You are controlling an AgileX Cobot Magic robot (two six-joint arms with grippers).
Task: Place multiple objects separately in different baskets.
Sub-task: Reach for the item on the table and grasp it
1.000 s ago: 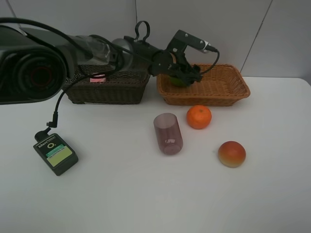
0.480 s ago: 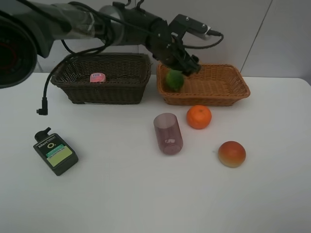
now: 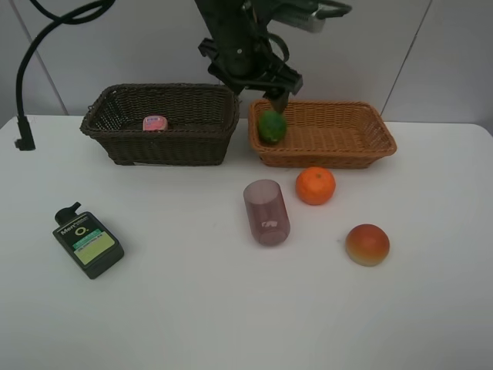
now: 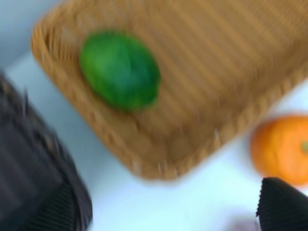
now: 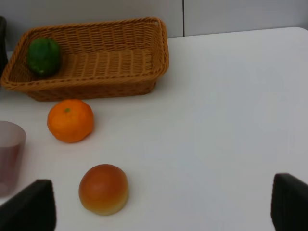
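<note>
Tan basket [image 3: 362, 150], with left gripper [image 3: 260, 83] risen above its left end, jaws wide and empty. The green fruit [image 3: 272, 127], held a moment ago, now lies inside that end: released, so one more object is sorted.

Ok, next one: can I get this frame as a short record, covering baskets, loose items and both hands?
dark basket: pink bottle inside
tan basket: green fruit inside, at the end nearest the dark basket
loose on table: orange, red-orange fruit, purple cup, black bottle
left hand: open, empty, over the tan basket
right hand: open, empty, over the table
</note>
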